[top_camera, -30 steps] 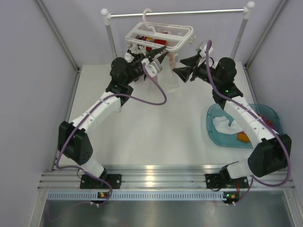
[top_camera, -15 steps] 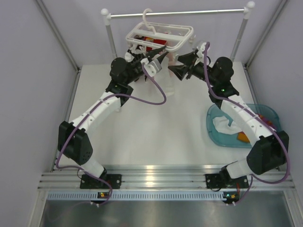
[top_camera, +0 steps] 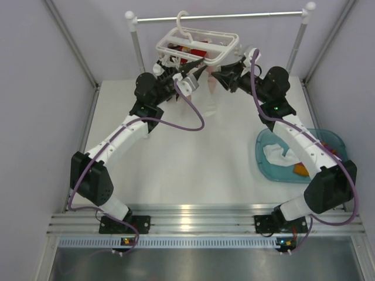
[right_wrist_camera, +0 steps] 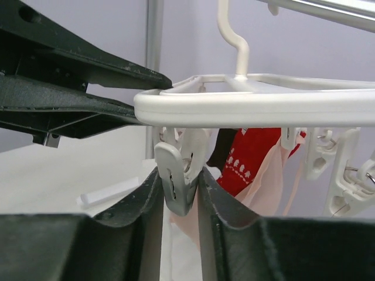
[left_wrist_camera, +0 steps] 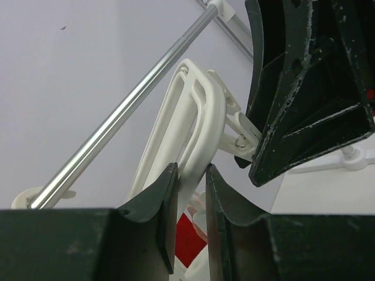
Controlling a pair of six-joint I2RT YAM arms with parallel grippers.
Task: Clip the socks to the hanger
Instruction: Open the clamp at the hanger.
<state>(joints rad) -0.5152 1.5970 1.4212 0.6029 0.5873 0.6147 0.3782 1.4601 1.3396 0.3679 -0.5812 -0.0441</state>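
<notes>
While the left gripper (left_wrist_camera: 191,171) stands nearly closed, its two fingers pinch the white rim of the hanger (right_wrist_camera: 252,108) at the frame's near side, one finger above the rim and one below. The right gripper (right_wrist_camera: 177,172) is drawn in narrow on a small white clip (right_wrist_camera: 174,187) that dangles under the near rim, with a finger pressed against each side of it. The two grippers sit just beside each other at the hanger, left and right of the hanging fabric.

The hanger is a white rectangular slatted frame, hooked on the silver rail (top_camera: 234,16) at the far end of the tabletop (top_camera: 176,164) and hanging roughly level. More white clips dangle along its right part. A pale pink sock (right_wrist_camera: 186,225) hangs limp at the squeezed clip, rising behind it and falling below the fingers; whether the clip bites it I cannot tell. Behind it, further under the frame, hangs a red sock (right_wrist_camera: 249,155) with a small white pattern.

On the right of the tabletop, partly under the right arm, lies a shallow teal tray (top_camera: 337,140). It holds a crumpled white sock (top_camera: 275,153) at its left side and an orange sock (top_camera: 302,170) at its near edge.
</notes>
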